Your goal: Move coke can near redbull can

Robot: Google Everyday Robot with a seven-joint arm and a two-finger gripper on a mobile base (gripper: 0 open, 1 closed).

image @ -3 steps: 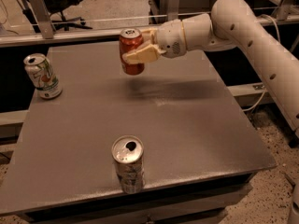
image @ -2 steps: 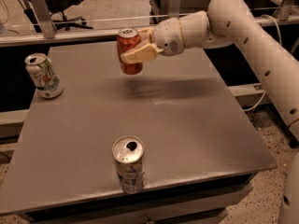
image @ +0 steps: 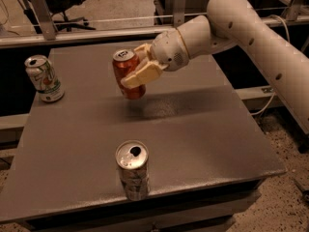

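The grey surface (image: 203, 129) carries the redbull can (image: 133, 170) at its front edge and a white can (image: 44, 79) at the far left. The coke can (image: 124, 66) hangs above the middle-rear, well apart from the redbull can and clenched in the pincer (image: 134, 67). Lifting looks done, while carrying forward and setting down remain; its long axis is near upright, silver top up and leaning slightly left.

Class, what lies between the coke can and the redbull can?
Camera view: only bare table between the coke can, gripped by the gripper above mid-table, and the redbull can at the front.
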